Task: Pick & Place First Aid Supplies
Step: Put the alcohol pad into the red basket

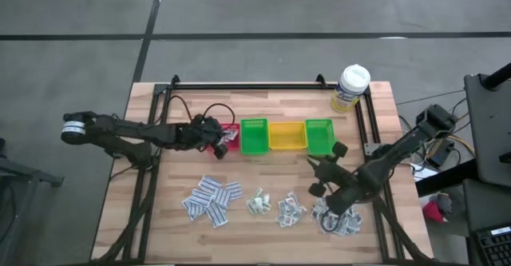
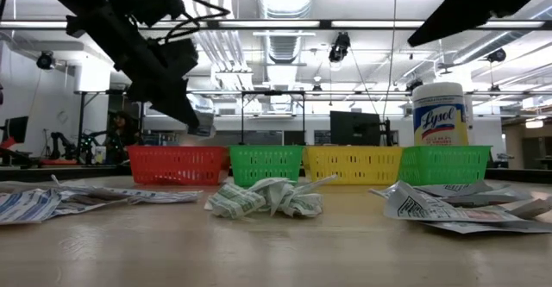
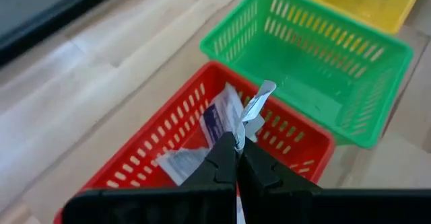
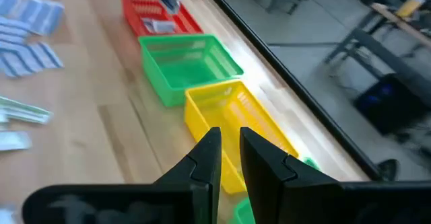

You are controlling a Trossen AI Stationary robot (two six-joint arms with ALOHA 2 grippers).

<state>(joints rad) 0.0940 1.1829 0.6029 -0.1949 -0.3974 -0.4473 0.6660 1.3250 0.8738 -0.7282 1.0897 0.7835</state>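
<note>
High view: the left pincer [image 1: 217, 144] is seen over the red plastic mesh bin [image 1: 229, 137] at the left end of the bin row; the right pincer [image 1: 317, 176] is held above the light wooden tabletop [image 1: 263, 186] in front of the right-hand green bin [image 1: 318, 135]. Small flat white paper packets [image 1: 212, 199] are spread in heaps along the near side.
Low view: a crumpled green-printed packet [image 2: 263, 196] is seen on the tabletop before the bins.
Left wrist view: the fingers [image 3: 225, 158] are pressed together on a white packet strip [image 3: 258, 101] held above the red bin, where more packets lie.
Right wrist view: the fingers [image 4: 207, 158] are parted by a narrow gap with nothing between them, with the yellow bin [image 4: 232, 120] seen ahead.
</note>
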